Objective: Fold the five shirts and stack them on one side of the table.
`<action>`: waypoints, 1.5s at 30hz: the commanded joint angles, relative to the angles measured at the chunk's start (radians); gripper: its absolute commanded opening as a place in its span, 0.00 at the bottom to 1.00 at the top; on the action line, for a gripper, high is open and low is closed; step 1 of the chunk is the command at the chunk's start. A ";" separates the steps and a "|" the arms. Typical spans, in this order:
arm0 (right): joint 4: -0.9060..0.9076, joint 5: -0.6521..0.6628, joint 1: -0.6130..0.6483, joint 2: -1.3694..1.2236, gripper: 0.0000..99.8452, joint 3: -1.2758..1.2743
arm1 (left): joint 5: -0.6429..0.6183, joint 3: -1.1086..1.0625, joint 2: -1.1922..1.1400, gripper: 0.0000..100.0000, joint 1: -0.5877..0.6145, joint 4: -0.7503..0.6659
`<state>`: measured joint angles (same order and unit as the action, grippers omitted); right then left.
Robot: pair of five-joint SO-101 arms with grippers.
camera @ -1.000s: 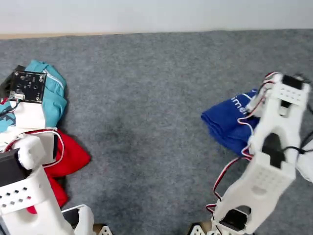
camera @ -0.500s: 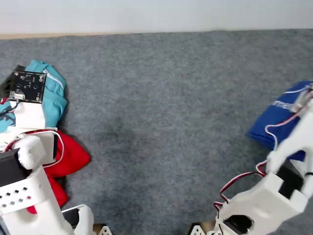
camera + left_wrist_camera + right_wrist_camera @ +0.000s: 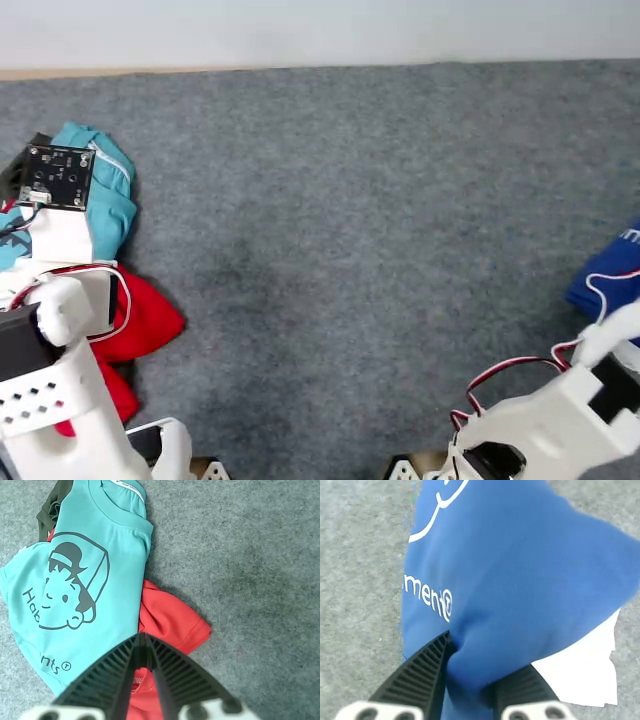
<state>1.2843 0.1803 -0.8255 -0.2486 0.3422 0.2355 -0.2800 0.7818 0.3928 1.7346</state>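
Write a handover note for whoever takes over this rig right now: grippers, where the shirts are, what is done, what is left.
The left gripper is shut on nothing, above the heap at the table's left side.
The right gripper is shut on the blue shirt at the table's right edge, with a white cloth under it.
The heap: teal shirt on top, red shirt and a dark garment partly beneath, none folded.
Done: the blue shirt looks bunched or folded; I cannot tell which.
Left: set it down, then fold and stack the rest.
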 commanded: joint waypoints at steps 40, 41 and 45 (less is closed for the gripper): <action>-0.259 0.249 -0.213 -0.269 0.01 0.146 | 0.002 -0.001 0.023 0.00 -0.008 0.021; -0.268 0.261 -0.217 -0.271 0.01 0.146 | 0.002 -0.001 0.023 0.00 -0.008 0.021; -0.306 0.305 -0.239 -0.269 0.01 0.146 | 0.002 -0.001 0.023 0.00 -0.008 0.021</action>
<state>1.0157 0.4488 -1.0403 -0.5386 0.4035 0.2355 -0.2831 0.7833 0.3928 1.7346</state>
